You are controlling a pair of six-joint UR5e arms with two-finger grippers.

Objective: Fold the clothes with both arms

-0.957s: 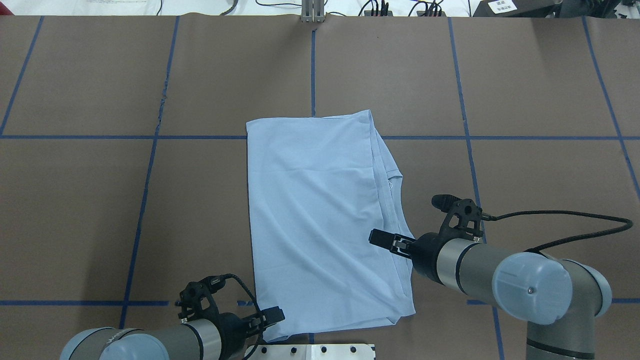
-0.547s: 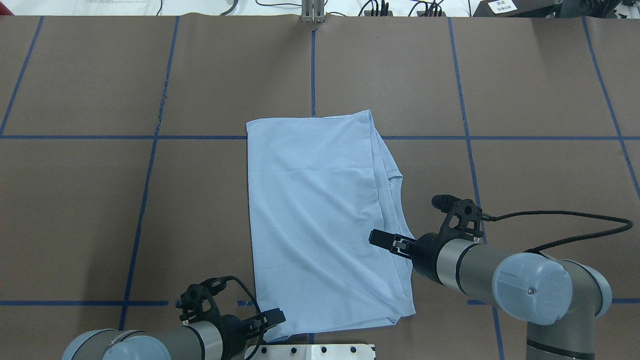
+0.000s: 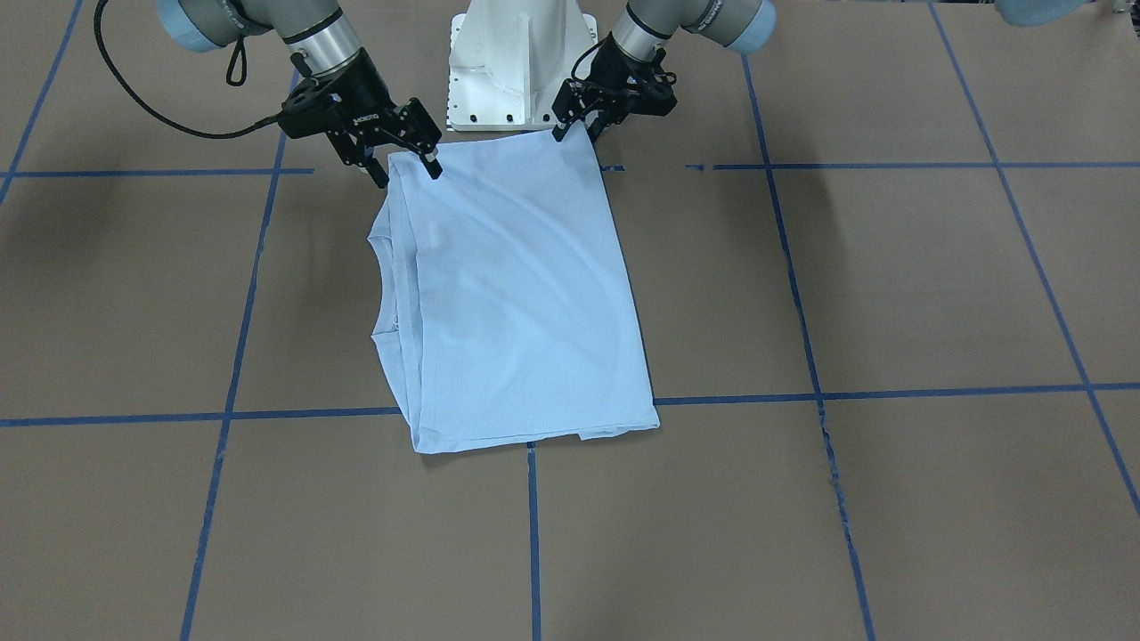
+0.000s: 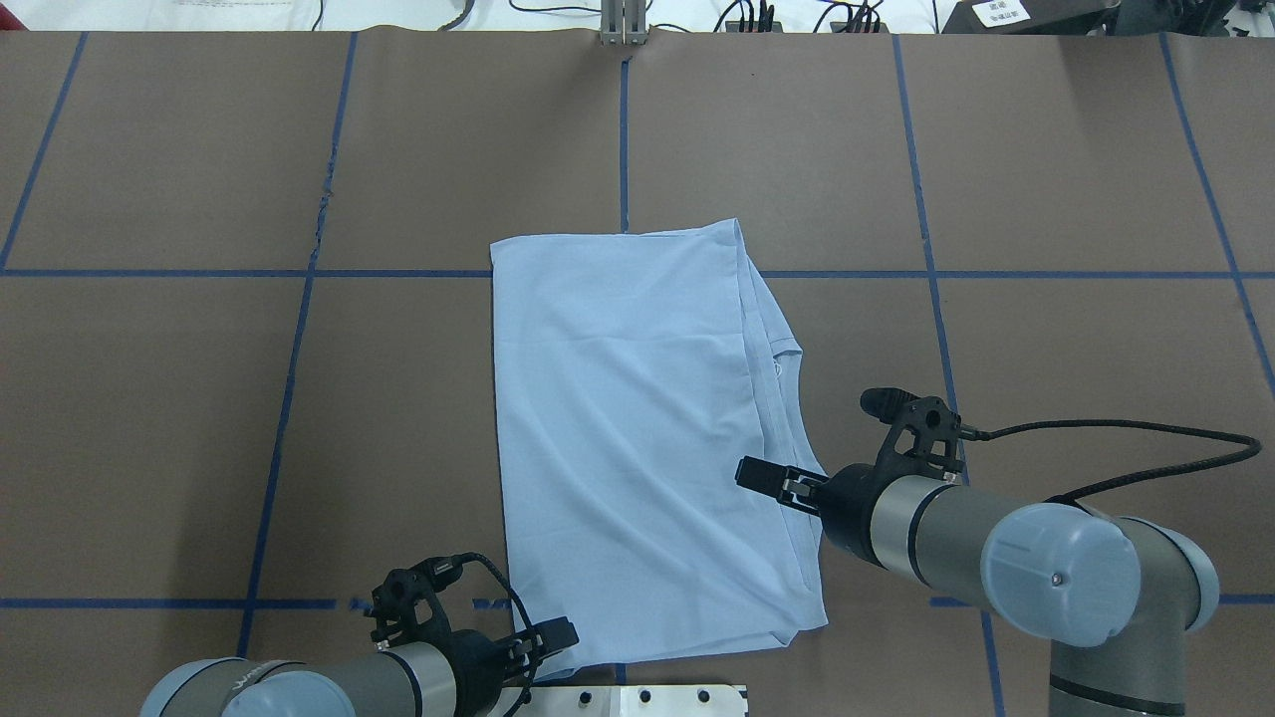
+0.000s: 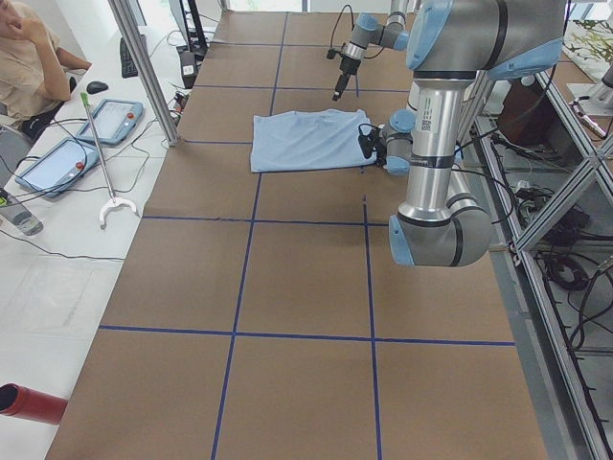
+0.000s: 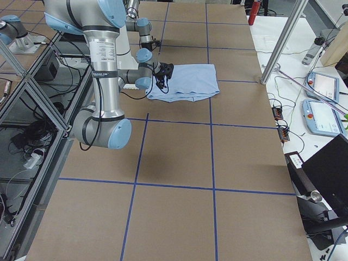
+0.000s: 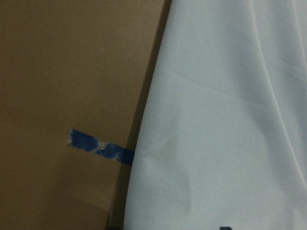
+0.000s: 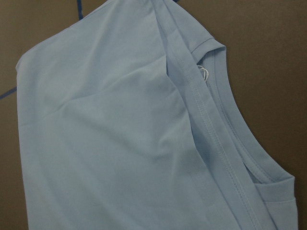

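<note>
Working over a big brown table [image 4: 149, 418] gridded with blue tape [image 4: 625, 129]. Dealing with a light blue T-shirt [image 4: 637, 428] lying flat mid-table, already folded down to a rectangle, neckline [image 8: 225, 96] peeking out along the robot's right-hand edge.

Reaching in with the right arm [image 4: 996, 558] from that neckline side, and with the left arm [image 4: 299, 687] low along the near edge. Hovering the right gripper [image 3: 408, 175] above the near corner on the neckline side, jaws spread wide, gripping nothing. Parking the left gripper [image 3: 576, 133] right at the other near corner. Not managing to tell whether those jaws are pinching cloth or just sitting against it.

Probably going for both near corners, then carrying them over to the far edge. So:
- dropping the right fingers deep enough to catch every layer in that stacked edge, not just the top one
- pinching both corners equally far in
- lifting together and keeping the cloth lightly taut between the grippers
- laying it down square on the far edge

Risking a skewed, bunched fold otherwise.
</note>
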